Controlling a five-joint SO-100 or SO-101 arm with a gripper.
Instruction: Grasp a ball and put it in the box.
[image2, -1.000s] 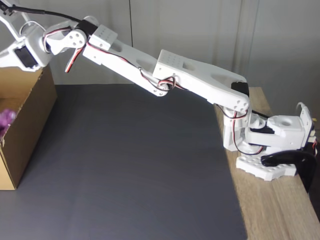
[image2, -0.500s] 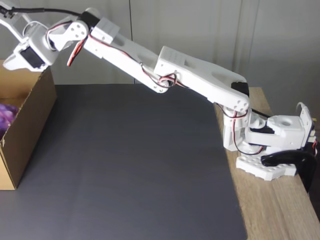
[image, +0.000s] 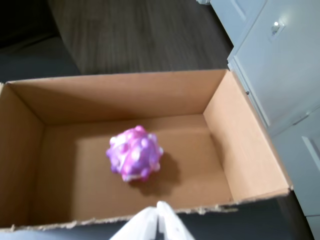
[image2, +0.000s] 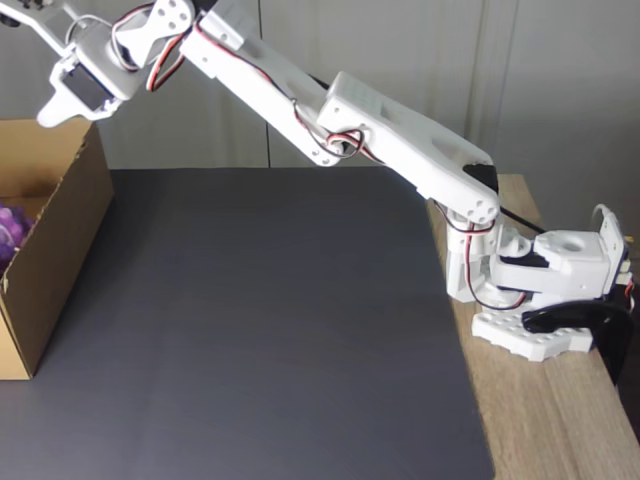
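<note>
Where the wrist view looks down, the ball (image: 134, 153) lies alone on the floor of the box (image: 245, 145), apart from its walls; the gripper (image: 158, 206) tips meet, holding nothing. In the fixed view, the box (image2: 62, 240) sits on a dark mat (image2: 270, 330) over a wooden table (image2: 560, 420), the ball (image2: 10, 230) peeking inside; the gripper (image2: 52, 112) hangs above.

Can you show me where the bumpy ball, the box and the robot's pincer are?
ball (image: 133, 153), wrist view, its bumpy pink and purple middle
box (image: 245, 145), wrist view, inside of its right wall
pincer (image: 159, 206), wrist view, the white fingertips pressed together
</note>
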